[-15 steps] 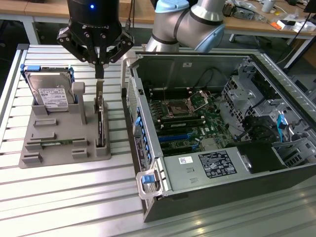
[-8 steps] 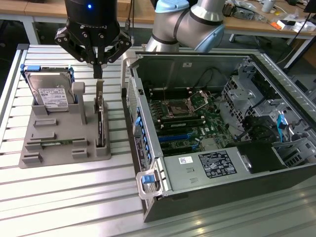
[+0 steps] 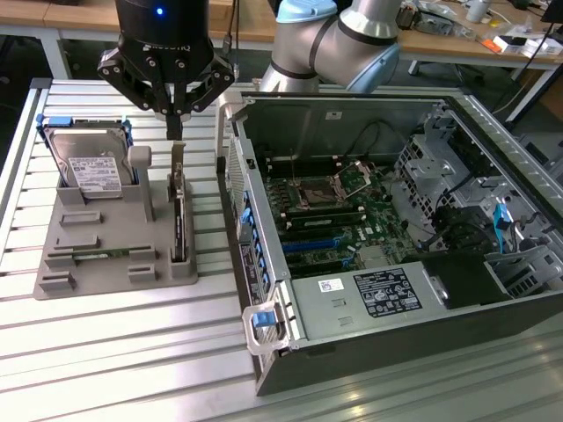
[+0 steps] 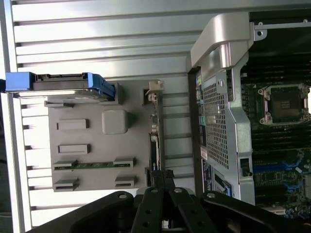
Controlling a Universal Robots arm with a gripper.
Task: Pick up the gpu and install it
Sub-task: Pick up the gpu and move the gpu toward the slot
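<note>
Surface (image 3: pixel 114 352): slatted metal; carried everything.
Case (image 3: pixel 387 352): open, at the exterior view's right.
Tray (image 3: pixel 114 272): grey, just beside the case.
Hand (image 3: pixel 175 132): fingers pressed together directly over the gpu's top; contact could not be told.
Hard drive (image 3: pixel 88 163): leaned in the tray.
Gpu (image 3: pixel 179 224): stood on edge in the tray slot nearest the case.

table (image 3: pixel 114 352): ribbed metal, sheen. holder (image 3: pixel 106 264): matt grey plastic. gpu (image 3: pixel 179 224): dull metal bracket. hard drive (image 3: pixel 84 148): glossy metal, paper label.

Upper body of hand (image 3: pixel 175 132) cut off at exterior view's 12 o'clock edge. gpu (image 3: pixel 179 221) edge-on, lower edge hidden in holder (image 3: pixel 106 257) slot. Hand-to-gpu contact unclear. Label print on hard drive (image 3: pixel 88 169) too small.
</note>
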